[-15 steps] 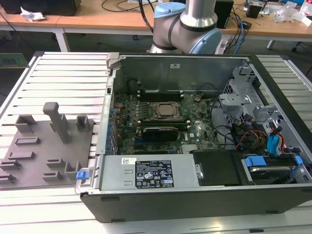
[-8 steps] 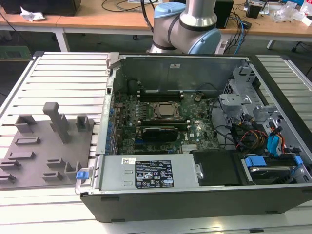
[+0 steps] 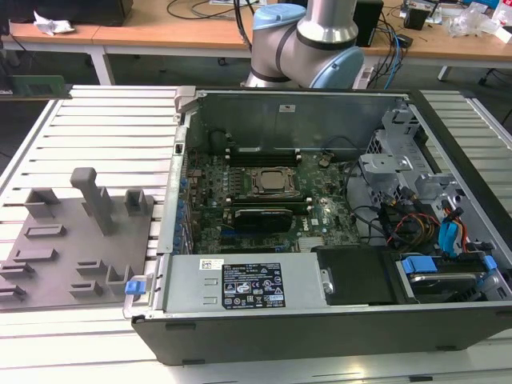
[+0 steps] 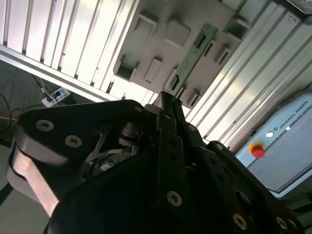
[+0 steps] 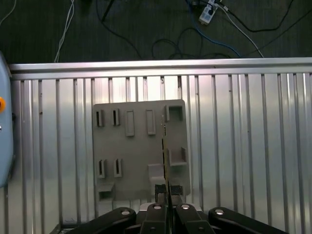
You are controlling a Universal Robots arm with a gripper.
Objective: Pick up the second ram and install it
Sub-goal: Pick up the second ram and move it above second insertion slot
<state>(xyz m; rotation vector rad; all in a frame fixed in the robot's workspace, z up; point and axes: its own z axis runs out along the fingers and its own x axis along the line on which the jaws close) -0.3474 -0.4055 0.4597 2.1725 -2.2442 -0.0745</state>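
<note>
Claw: your claw (image 5: 166,199) is pinching the ram (image 5: 165,156); in the first wrist view its dark fingers (image 5: 157,194) press on either side of the stick's thin edge; in the second wrist view the claw (image 4: 169,100) grips one end of it.
Ram: you see the ram (image 4: 192,58) reaching straight out from the fingertips; its flat green face with dark chips shows in the second wrist view; it is edge-on in the first wrist view; it hangs in the air over the tray, not touching it.
Tray: the grey tray (image 5: 131,151) lies flat on the slatted counter (image 5: 243,146), its pockets facing up; in both wrist views it sits behind the ram; in the exterior view the tray (image 3: 60,252) is at the exterior view's left of the case (image 3: 320,328).
Case: it lies open on the counter (image 3: 96,112); you can see the motherboard (image 3: 320,212) inside; the arm (image 3: 308,40) rises beyond its far wall.
</note>
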